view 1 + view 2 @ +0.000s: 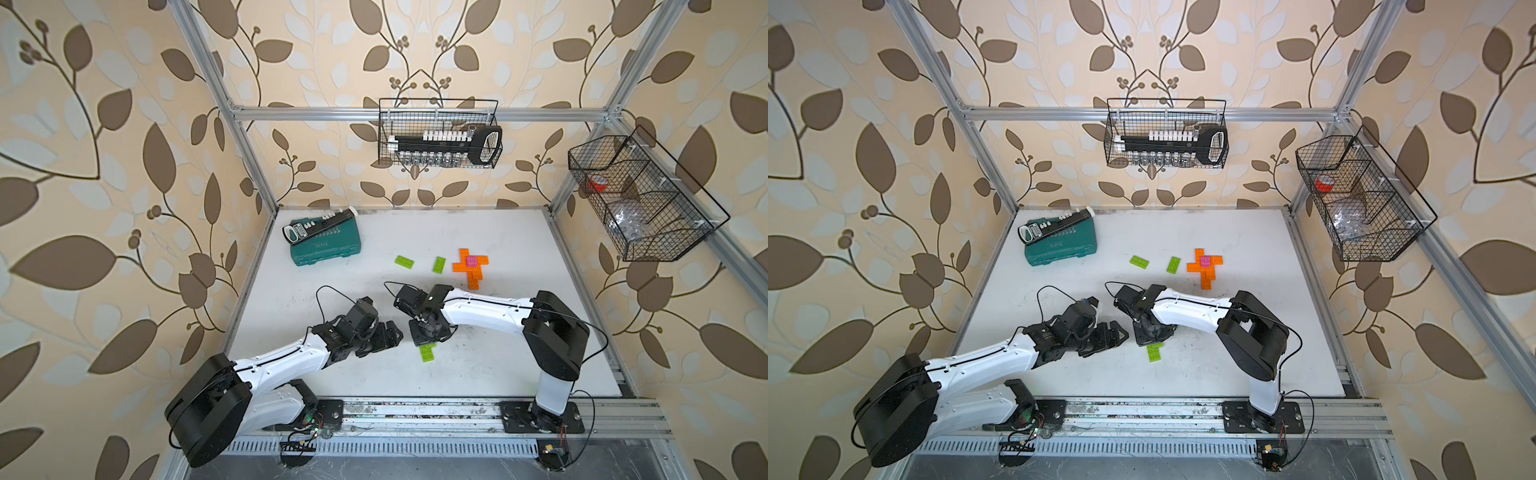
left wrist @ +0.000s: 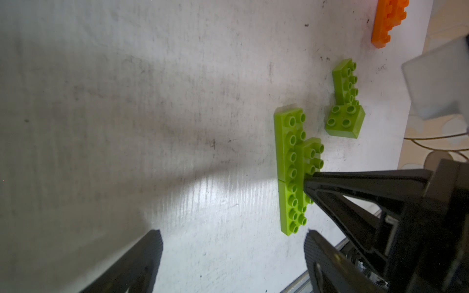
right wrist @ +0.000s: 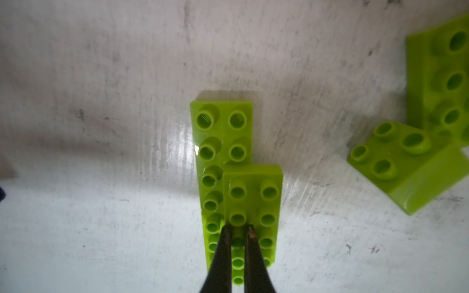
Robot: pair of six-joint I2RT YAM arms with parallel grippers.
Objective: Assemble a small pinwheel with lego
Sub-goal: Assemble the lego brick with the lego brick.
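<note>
A lime green lego assembly (image 3: pixel 228 157) (image 1: pixel 427 352) lies near the table's front: a long flat strip with another green brick stacked on it, offset sideways. My right gripper (image 3: pixel 238 228) (image 1: pixel 424 338) points down, shut, with its tips resting on the upper brick. Beside the assembly lie a small square green brick (image 3: pixel 406 162) and a further green brick (image 2: pixel 344 81), both hidden under the right arm in both top views. My left gripper (image 2: pixel 233 241) (image 1: pixel 392 332) is open and empty just left of the assembly. An orange cross (image 1: pixel 469 268) with a pink brick (image 1: pixel 472 261) on top sits farther back.
Two loose green bricks (image 1: pixel 404 262) (image 1: pixel 439 264) lie left of the orange cross. A teal tool case (image 1: pixel 328 247) carrying a black socket rail (image 1: pixel 316 226) stands at the back left. Wire baskets hang on the back wall (image 1: pixel 440 133) and right frame (image 1: pixel 640 199).
</note>
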